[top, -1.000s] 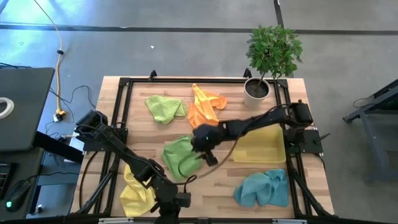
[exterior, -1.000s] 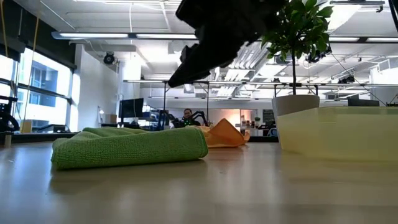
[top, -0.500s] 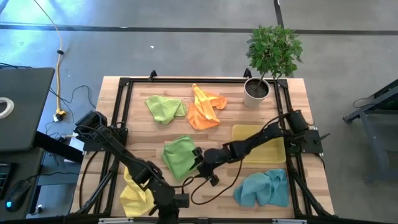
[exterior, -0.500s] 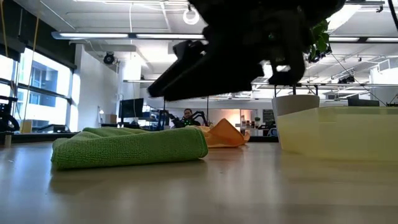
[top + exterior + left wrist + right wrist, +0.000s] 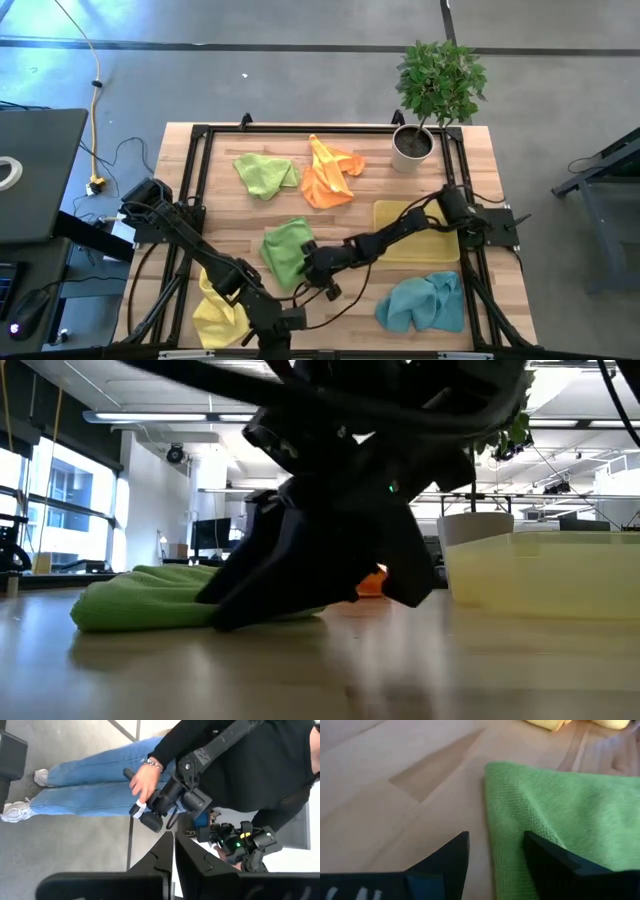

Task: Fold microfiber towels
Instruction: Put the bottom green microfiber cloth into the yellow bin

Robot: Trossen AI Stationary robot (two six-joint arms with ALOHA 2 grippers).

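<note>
The right gripper sits low at the near-right edge of the middle lime green towel, far closer to it than the left gripper, which waits beyond that towel's near side, toward the table's front edge. In the right wrist view the towel's straight edge runs away between the fingers, so one finger sits over cloth, the other over bare wood. The fingers stand narrowly parted, holding nothing. The left gripper's fingers meet, empty.

Overhead view straight down, low view level across the table, probably sharing the lime green towel.
</note>
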